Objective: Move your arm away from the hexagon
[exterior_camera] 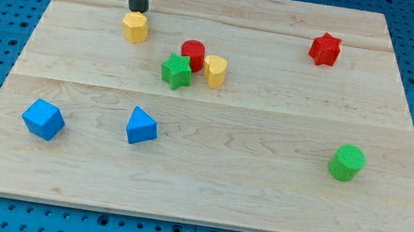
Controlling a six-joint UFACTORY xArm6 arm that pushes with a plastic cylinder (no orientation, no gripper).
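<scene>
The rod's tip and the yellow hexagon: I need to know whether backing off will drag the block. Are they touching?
Cannot tell. In the camera view my tip meets the upper edge of the yellow hexagon with no visible gap, but overlap could hide one.

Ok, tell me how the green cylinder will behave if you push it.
The green cylinder stands upright on the smooth wooden board, so it would probably slide, not roll. It looks squat, so tipping seems unlikely. It appears rigid.

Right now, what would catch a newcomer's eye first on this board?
The dark rod at the view's top left, my tip right at the yellow hexagon. Next, the tight cluster mid-board: green star, red cylinder and a second yellow block.
</scene>
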